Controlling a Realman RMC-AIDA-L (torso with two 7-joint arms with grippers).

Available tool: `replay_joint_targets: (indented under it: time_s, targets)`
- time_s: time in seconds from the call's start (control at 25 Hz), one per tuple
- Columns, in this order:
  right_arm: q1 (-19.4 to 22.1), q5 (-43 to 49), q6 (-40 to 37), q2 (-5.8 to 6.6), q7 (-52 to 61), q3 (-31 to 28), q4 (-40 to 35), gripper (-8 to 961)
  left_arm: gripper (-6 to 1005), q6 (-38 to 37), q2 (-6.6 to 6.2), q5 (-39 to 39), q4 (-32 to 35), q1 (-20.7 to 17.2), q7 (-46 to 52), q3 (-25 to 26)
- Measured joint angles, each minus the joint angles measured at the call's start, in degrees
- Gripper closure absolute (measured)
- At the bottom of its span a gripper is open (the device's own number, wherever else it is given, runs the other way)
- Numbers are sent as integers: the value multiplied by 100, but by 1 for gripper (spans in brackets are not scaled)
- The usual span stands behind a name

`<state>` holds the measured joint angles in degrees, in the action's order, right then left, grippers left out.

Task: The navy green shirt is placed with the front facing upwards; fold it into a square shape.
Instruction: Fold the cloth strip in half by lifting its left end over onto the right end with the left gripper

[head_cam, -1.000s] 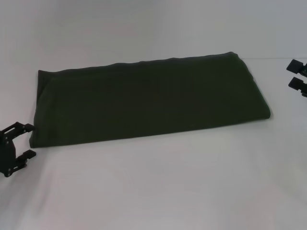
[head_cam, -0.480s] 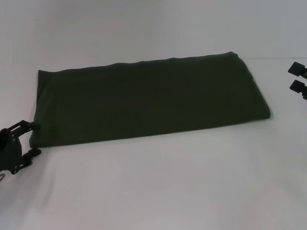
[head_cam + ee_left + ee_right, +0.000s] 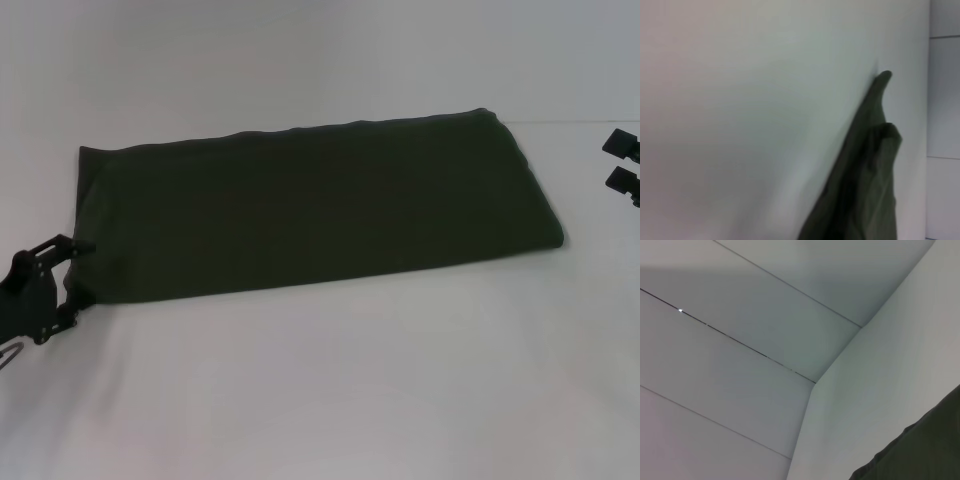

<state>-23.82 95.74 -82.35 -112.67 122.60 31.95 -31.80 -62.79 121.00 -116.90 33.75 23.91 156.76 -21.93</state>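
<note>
A white table [image 3: 330, 390] held the shirt [image 3: 310, 210], folded into a long band. The left gripper [image 3: 72, 276] stood open around its near left corner; the right gripper [image 3: 622, 160], at the right edge, was open and apart from the cloth.

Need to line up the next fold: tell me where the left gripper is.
In the head view, the left gripper is at the far left, open around the near left corner of the folded shirt.

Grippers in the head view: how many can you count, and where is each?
2. The left gripper is at the shirt's near-left corner; the right gripper is at the right edge, apart from it.

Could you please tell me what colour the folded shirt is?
Dark olive green shirt, plain; head view.
</note>
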Motion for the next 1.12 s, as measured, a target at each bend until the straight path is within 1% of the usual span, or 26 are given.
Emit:
replay_joint_targets:
  time_s: [0.12,0.32,0.44,0.48,0.56,0.76,1.12]
  targets:
    - [2,-1,7,0,0,-12,0,84,230,-84,-8,140,20,58,-194,38]
    - [12,18,22,-12,0,-73,-1,85,230,-534,-16,574,16,29,-682,59]
    - [13,25,23,-18,-27,-78,12,85,230,-561,-19,525,7,-31,-655,61]
    - [14,26,25,-14,-44,-78,36,85,229,-559,-15,455,18,-139,-574,65]
    - [16,28,28,-1,-66,-77,92,85,229,-565,-4,433,55,-237,-522,65]
    - [36,31,37,8,-80,-77,132,85,229,-575,22,372,184,-422,-295,61]
    - [52,33,52,9,-85,-74,144,84,229,-363,7,106,153,-235,-87,0]
